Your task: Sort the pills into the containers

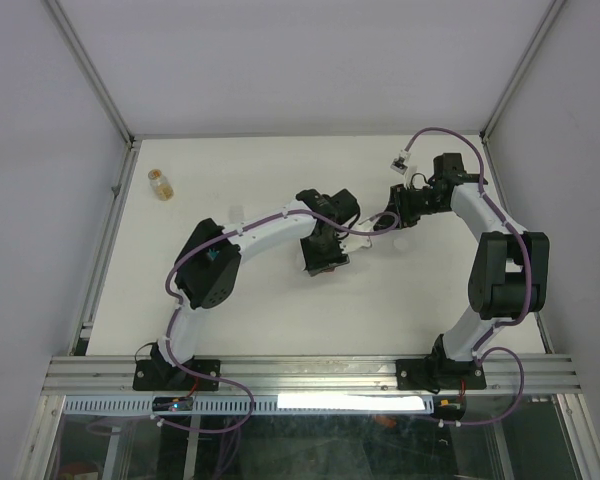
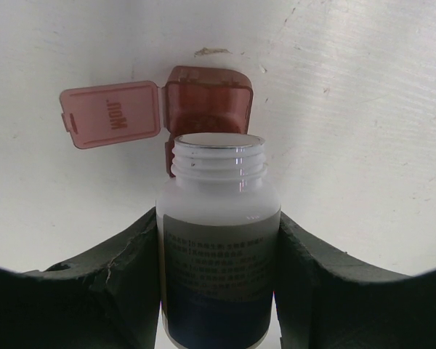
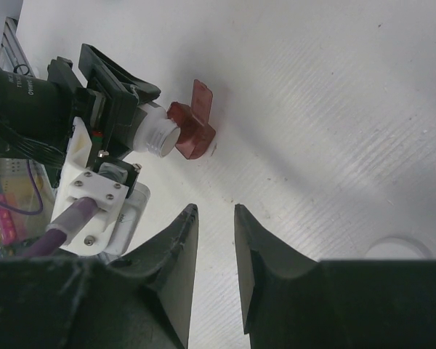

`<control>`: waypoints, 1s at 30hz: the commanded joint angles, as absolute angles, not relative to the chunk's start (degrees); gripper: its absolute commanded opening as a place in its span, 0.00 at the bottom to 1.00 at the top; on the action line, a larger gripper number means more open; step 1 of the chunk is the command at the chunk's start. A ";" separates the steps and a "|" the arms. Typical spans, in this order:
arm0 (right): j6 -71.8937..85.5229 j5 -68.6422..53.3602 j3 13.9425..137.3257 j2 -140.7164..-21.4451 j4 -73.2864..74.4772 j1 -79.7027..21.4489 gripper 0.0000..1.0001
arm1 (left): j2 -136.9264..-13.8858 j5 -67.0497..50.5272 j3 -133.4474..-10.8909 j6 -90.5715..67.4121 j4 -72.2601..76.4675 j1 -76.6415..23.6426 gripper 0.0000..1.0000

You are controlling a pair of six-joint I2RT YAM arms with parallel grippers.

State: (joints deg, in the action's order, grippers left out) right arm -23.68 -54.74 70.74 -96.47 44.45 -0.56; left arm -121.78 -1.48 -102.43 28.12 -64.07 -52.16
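Left tool (image 2: 218, 251) holds bottle (image 2: 218, 185) — perhaps touching — by red container (image 2: 207, 102) (open).

Small two-compartment plastic box (image 2: 207, 102): translucent dark red, raised lettering on its lid. Cylindrical plastic bottle (image 2: 218, 189): white; label reads grey above, dark blue below, with fine print. Table surface (image 2: 363, 109): white, faintly ribbed. Small cylindrical vial (image 1: 160, 186): amber. Arm cables (image 1: 448, 131): purple.
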 commanded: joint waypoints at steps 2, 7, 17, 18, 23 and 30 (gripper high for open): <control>-23.70 -55.33 72.35 -94.14 43.84 -0.12 0.29 | -118.80 -1.09 -103.69 27.07 -65.10 -52.38 0.00; -23.66 -55.25 72.34 -94.13 43.85 -0.17 0.30 | -118.97 -0.19 -105.49 27.50 -65.37 -53.25 0.00; -23.64 -55.17 72.28 -94.06 43.76 -0.10 0.30 | -119.76 0.60 -106.58 26.75 -67.07 -52.74 0.00; -23.50 -55.20 72.31 -94.12 43.54 -0.11 0.30 | -117.91 -0.22 -104.30 28.03 -65.23 -53.57 0.00; -23.49 -55.09 72.16 -93.85 43.61 -0.05 0.30 | -120.11 0.57 -105.61 27.63 -66.00 -52.68 0.00; -23.69 -55.38 72.83 -94.27 44.26 -0.09 0.30 | -117.95 1.73 -101.41 29.24 -62.48 -52.30 0.00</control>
